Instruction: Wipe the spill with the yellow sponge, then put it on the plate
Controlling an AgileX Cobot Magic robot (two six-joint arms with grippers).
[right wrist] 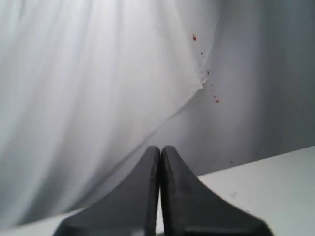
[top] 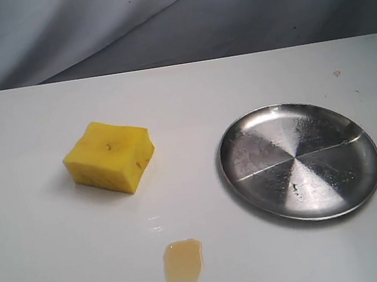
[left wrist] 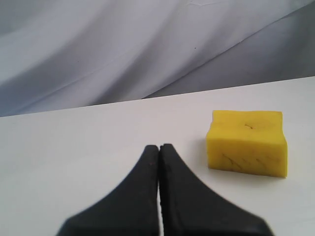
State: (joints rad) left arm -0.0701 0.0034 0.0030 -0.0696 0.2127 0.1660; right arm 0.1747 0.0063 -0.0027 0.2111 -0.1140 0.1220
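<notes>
- yellow sponge (top: 109, 158) sits on the white bench (top: 43, 262), toward its left edge, with nothing gripping it.
- spill (top: 184, 261) lies whole near the front edge, apart from the sponge; wiping not begun.
- plate (top: 298, 160) is bare, toward the right edge.
- left end effector (left wrist: 159, 147) clenched, empty, short of the sponge.
- right end effector (right wrist: 160, 148) clenched, empty, facing the grey drape (right wrist: 74, 88).
- judged: every step remains; nothing blocks sponge, spill or plate.

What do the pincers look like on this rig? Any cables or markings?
The left pincer and right pincer look the same: matte black, two-piece, wide at the base and curving in to narrow rounded tips. No cables, labels or markings show on either. The arms themselves are out of frame in every view.
</notes>
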